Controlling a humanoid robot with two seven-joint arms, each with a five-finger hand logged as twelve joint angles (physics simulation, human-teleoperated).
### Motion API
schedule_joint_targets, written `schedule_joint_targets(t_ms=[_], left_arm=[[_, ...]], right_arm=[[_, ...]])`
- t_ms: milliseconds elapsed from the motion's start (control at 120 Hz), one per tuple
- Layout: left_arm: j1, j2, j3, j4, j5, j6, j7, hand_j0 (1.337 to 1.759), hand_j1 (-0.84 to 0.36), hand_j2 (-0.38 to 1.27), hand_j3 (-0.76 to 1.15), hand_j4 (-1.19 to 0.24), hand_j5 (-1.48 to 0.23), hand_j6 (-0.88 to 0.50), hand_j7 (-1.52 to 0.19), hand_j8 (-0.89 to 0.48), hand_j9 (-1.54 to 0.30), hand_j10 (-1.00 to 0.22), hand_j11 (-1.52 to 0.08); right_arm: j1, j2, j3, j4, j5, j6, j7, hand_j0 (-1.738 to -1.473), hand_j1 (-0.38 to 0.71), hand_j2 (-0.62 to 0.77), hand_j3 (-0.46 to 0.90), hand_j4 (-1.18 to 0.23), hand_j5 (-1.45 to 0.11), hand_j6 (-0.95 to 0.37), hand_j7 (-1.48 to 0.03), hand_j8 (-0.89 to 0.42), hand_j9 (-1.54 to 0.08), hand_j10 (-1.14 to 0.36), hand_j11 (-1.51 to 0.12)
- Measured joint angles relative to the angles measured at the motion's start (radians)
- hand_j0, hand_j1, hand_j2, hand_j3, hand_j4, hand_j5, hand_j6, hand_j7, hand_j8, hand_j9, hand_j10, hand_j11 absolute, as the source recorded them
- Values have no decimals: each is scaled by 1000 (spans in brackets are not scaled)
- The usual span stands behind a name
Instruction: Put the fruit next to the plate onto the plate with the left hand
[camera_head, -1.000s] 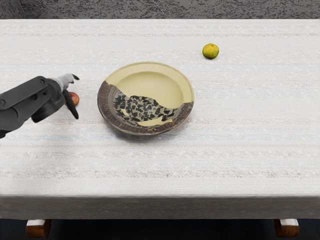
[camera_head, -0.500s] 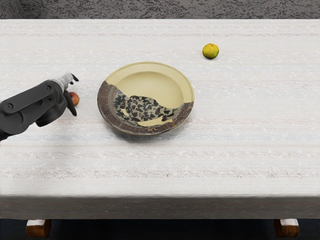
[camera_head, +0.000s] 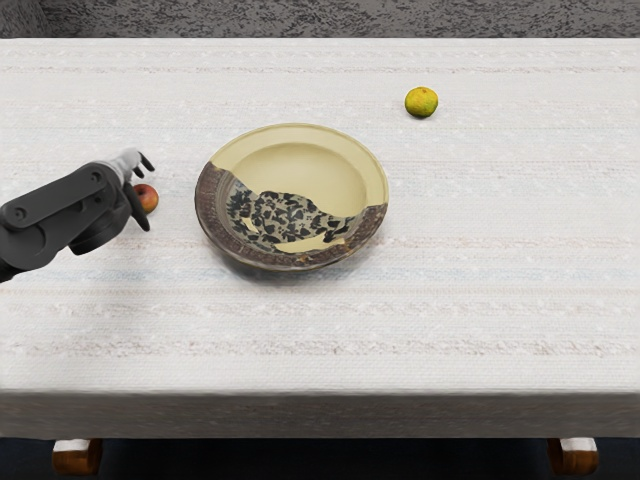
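The dark grey left hand touches a small round red fruit near the white desk's left edge, just beside the yellow-and-brown ceramic plate. I cannot tell whether its fingers grip the fruit.

Simulated dining spot: cloth-covered table, patterned plate.

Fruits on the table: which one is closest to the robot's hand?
The small red fruit, just left of the plate, right beside the left hand. The yellow-green fruit sits far off, past the plate's far right rim.
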Motion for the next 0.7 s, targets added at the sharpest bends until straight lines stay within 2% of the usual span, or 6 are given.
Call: schedule_joint_targets(t_ms=[583,608,700], left_arm=[[-1,-6,0,-1,-2,0,0,1655,-127,95,-9,-402,-521,-403,-521,-403,-521,-402,-521],[0,-5,0,-1,-2,0,0,1651,-134,59,75,-405,-522,-406,-522,-405,-523,-404,-523],[-1,-4,2,-1,-2,0,0,1647,-152,89,98,-424,-548,-425,-548,-424,-549,-423,-549]], right_arm=[[0,0,0,0,0,0,0,-1658,-349,0,0,0,0,0,0,0,0,0,0],[0,0,0,0,0,0,0,-1658,-349,0,0,0,0,0,0,0,0,0,0],[0,0,0,0,0,0,0,-1658,-349,0,0,0,0,0,0,0,0,0,0]])
